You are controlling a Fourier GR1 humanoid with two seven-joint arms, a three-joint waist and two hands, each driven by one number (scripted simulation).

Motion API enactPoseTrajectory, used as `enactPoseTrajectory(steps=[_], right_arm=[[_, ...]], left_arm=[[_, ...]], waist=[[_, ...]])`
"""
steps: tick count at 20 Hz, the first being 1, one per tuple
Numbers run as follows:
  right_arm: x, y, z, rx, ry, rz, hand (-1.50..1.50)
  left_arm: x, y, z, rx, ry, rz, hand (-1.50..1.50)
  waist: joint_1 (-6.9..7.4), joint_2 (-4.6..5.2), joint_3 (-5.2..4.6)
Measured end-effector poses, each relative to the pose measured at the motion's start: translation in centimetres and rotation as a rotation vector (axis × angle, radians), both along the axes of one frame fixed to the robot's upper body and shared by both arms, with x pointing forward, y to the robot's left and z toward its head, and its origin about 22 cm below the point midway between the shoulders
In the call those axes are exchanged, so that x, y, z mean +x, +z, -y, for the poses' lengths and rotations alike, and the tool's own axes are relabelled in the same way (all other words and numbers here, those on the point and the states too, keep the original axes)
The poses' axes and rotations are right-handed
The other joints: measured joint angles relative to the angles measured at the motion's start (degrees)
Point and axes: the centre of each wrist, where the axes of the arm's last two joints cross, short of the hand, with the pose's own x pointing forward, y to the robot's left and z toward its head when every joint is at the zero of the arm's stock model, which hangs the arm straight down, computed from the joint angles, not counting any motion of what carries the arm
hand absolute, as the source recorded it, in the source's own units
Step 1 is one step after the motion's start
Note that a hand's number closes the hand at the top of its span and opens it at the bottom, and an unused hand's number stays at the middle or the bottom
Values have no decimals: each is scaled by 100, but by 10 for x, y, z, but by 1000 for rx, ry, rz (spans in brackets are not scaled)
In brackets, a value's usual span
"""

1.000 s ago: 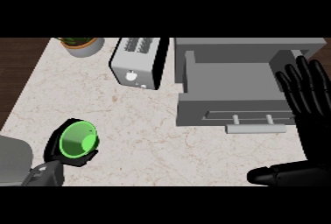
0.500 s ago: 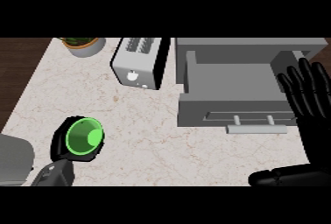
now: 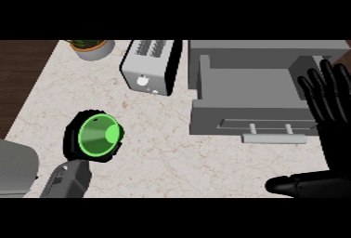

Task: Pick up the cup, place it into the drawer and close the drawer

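I'm looking down on a pale marbled bench (image 3: 171,153) with dark wood along its far-left edge. The biggest thing on it is the grey drawer (image 3: 250,93), pulled open with its handle facing me; I'll use it as my landmark. Just left of the drawer stands a toaster (image 3: 149,66), and further left, at the back, a potted plant (image 3: 91,47). Well to the drawer's left and nearer me is the green cup (image 3: 99,136), tipped so I see into its mouth.

My left robot hand (image 3: 87,142) is curled round the cup, black fingers ringing its rim, forearm coming up from the lower left. My right robot hand (image 3: 328,104) rests open over the drawer's right side, fingers straight and pointing away, thumb low near the view's bottom.

My worry is the carry: the cup must cross to the drawer, and it could clip the front wall or handle if I come in low.
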Motion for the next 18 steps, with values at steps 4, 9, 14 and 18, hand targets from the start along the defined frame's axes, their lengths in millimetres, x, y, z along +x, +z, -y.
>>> enactPoseTrajectory(steps=[4, 9, 14, 18], right_arm=[[0, -4, -4, -1, 1, -10, -150], [-7, -4, 1, 1, 2, -11, -150], [-8, -7, 2, -2, 1, -8, -150], [0, -4, 0, -3, -5, -1, -150]], left_arm=[[14, 34, 24, -1, -75, 44, 150], [29, 91, 54, -11, -131, 77, 150], [42, 144, 80, -18, -146, 98, 150], [55, 182, 100, 3, -160, 115, 150]], waist=[[-1, 0, 0], [-20, 0, 0], [-48, 12, -2], [-58, 20, -3]])
